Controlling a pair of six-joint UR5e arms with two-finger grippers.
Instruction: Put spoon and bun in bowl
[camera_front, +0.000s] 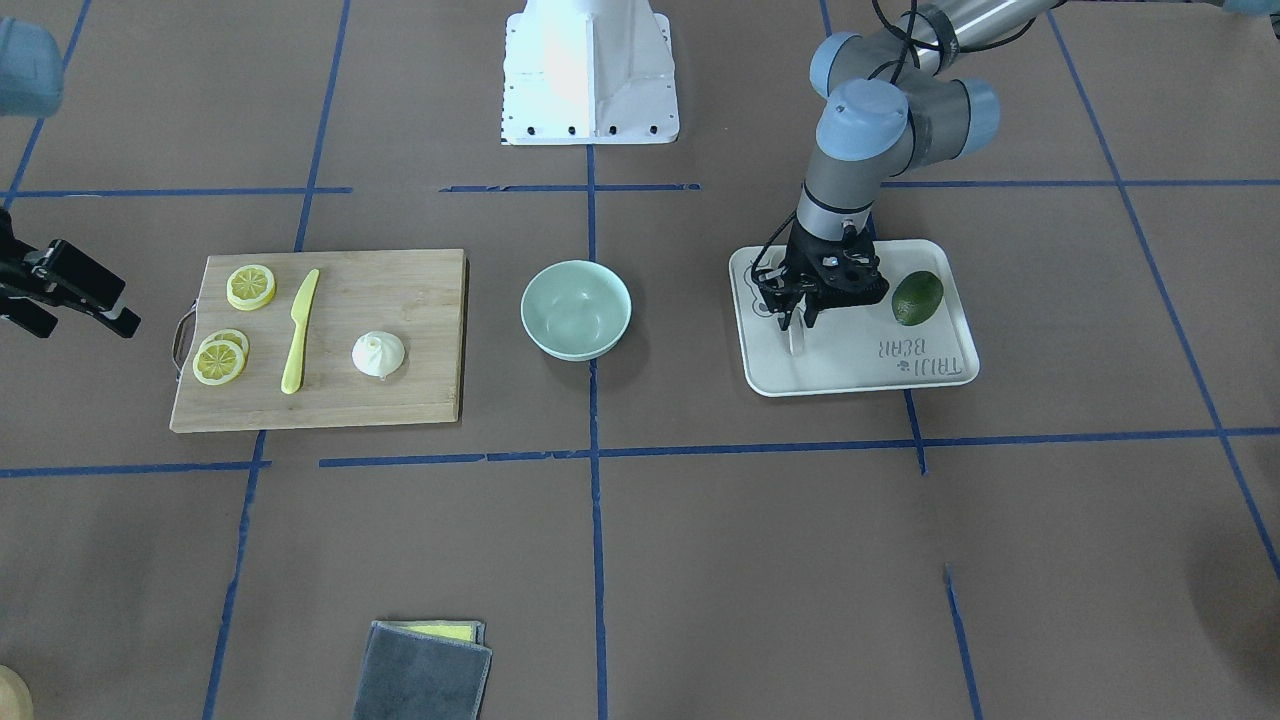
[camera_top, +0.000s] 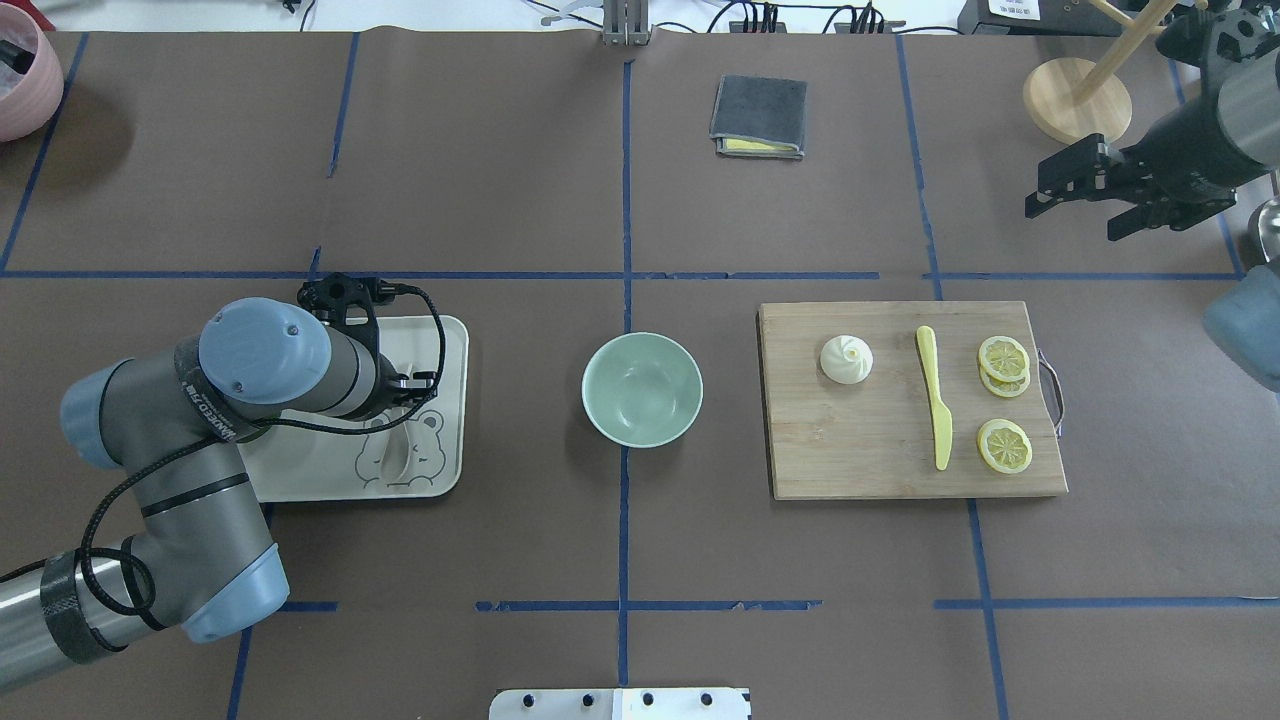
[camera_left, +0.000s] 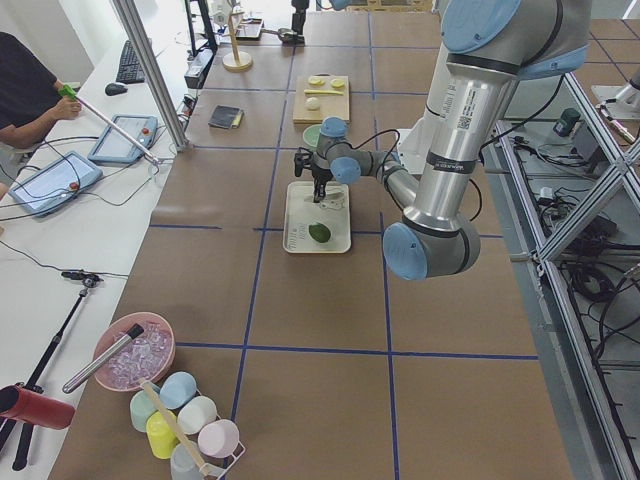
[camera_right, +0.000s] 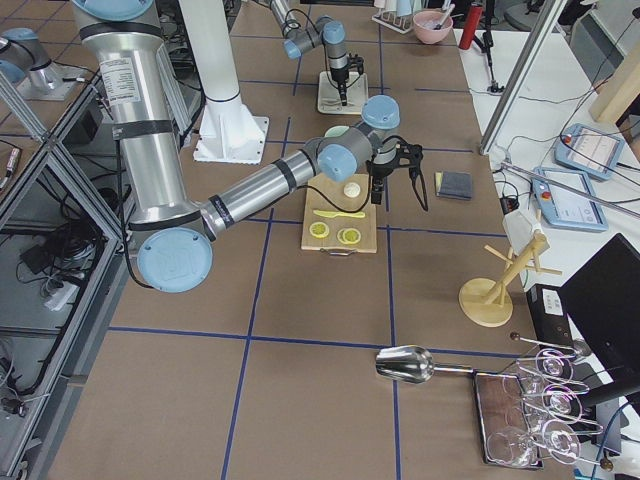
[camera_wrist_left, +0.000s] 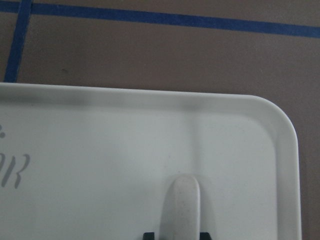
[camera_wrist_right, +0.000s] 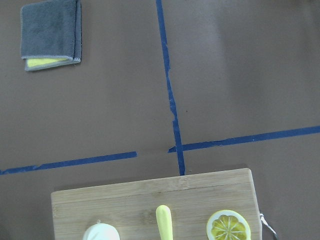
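Note:
The off-white spoon (camera_wrist_left: 182, 205) is between the fingers of my left gripper (camera_front: 797, 322), which is closing on its handle just above the white bear-print tray (camera_front: 860, 370). The spoon's end hangs below the fingers (camera_front: 795, 342). The pale mint-green bowl (camera_front: 575, 310) stands empty at the table's middle, also in the overhead view (camera_top: 641, 390). The white pleated bun (camera_front: 378, 354) sits on the wooden cutting board (camera_front: 400, 290), also in the overhead view (camera_top: 846, 359). My right gripper (camera_top: 1075, 222) is open and empty, raised beyond the board's far corner.
A yellow plastic knife (camera_top: 935, 400) and lemon slices (camera_top: 1003, 357) lie on the board beside the bun. A green avocado-like fruit (camera_front: 917, 297) sits on the tray. A folded grey cloth (camera_top: 759, 117) lies at the far side. A wooden stand (camera_top: 1077, 98) is at the far right.

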